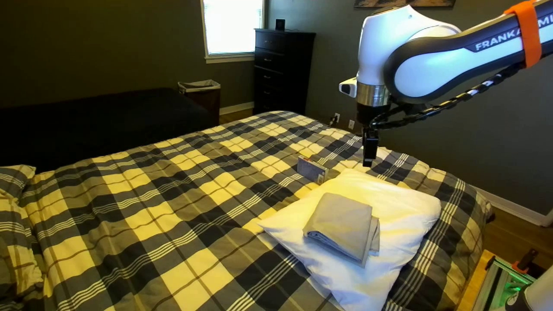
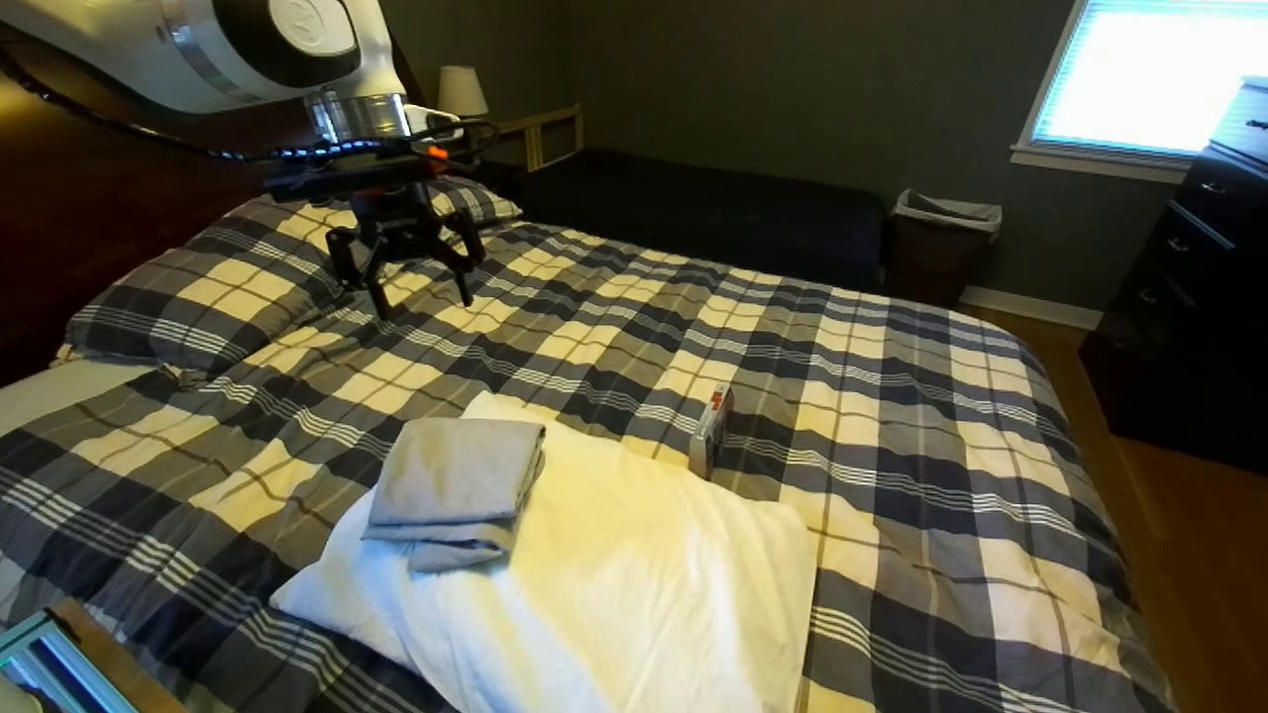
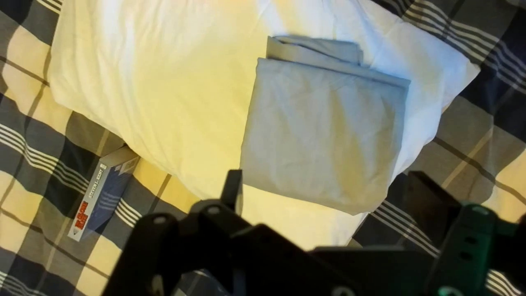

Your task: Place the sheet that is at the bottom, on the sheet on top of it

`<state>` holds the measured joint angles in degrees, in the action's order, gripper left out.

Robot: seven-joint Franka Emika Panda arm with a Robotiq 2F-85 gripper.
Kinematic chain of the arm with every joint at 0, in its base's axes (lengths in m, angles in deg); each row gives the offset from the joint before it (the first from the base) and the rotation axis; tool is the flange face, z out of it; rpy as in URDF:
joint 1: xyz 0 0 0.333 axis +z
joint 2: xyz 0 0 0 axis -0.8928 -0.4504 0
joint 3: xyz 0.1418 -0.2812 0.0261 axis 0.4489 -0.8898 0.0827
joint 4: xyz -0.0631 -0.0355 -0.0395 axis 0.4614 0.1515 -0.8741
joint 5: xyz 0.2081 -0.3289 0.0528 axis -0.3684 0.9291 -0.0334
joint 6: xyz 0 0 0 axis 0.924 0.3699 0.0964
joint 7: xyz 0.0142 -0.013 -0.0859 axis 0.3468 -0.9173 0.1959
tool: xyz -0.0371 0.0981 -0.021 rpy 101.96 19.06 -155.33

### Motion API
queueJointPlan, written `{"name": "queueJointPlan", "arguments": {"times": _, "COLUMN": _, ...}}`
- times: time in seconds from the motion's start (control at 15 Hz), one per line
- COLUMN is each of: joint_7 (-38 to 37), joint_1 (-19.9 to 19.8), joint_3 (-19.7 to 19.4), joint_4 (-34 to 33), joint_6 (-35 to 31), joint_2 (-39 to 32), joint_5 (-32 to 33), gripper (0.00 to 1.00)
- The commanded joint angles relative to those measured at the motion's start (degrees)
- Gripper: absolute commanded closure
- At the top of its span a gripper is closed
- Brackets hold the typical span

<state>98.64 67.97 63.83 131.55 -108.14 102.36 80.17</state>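
A grey folded sheet (image 1: 341, 222) lies on the white pillow (image 1: 402, 203) and is the sheet on top. From beneath one side, the sheet at the bottom (image 1: 375, 237) pokes out as a narrow flap; most of it is covered. In the wrist view, this lower flap (image 3: 324, 47) shows along the far edge of the top sheet (image 3: 320, 131). My gripper (image 2: 424, 302) hangs in the air above the bed, pointing down. Its fingers are spread wide and hold nothing. Seen from the wrist, the near edge of the top sheet appears between the fingertips, well below them.
A book (image 2: 711, 431) stands on edge against the far side of the pillow. Under everything spreads the plaid bedcover (image 1: 173, 220), with plaid pillows (image 2: 228, 282) near the headboard. A metal-framed stand (image 1: 497, 276) sits beside the bed.
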Motion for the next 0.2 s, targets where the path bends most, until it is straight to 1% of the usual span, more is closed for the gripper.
{"name": "queueJointPlan", "arguments": {"times": 0.0, "joint_7": -0.12, "joint_1": 0.33, "joint_3": -0.29, "joint_4": 0.08, "joint_6": 0.09, "joint_2": 0.2, "joint_5": 0.08, "gripper": 0.0}}
{"name": "queueJointPlan", "arguments": {"times": 0.13, "joint_7": -0.18, "joint_1": 0.34, "joint_3": -0.29, "joint_4": 0.33, "joint_6": -0.02, "joint_2": 0.29, "joint_5": 0.08, "gripper": 0.0}}
